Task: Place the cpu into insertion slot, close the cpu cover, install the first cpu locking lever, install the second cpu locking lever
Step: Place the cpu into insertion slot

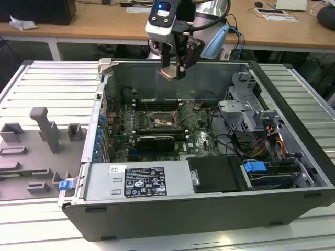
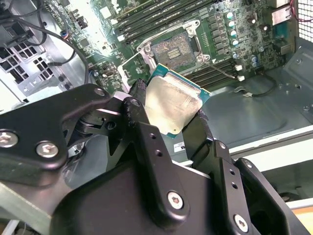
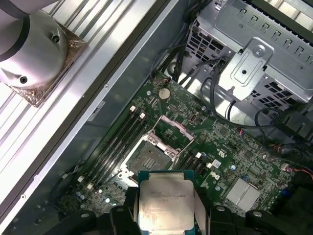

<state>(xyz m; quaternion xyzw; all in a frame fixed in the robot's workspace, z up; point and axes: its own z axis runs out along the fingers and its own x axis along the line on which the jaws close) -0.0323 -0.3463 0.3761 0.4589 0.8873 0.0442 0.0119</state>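
My gripper hangs above the open computer case, shut on the cpu, a pale silver-beige square chip. In both wrist views the cpu sits clamped by its edges between the two black fingers. Below it, on the green board, lies the insertion slot with its dark centre uncovered. The cpu cover, a silvery frame, stands flipped open beside the slot. The chip is well above the slot and touches nothing else.
Long memory slots flank the socket. A black card lies in front of it. A metal drive cage with cables fills the exterior view's right, and a power supply sits at the front. A grey fixture stands outside the case.
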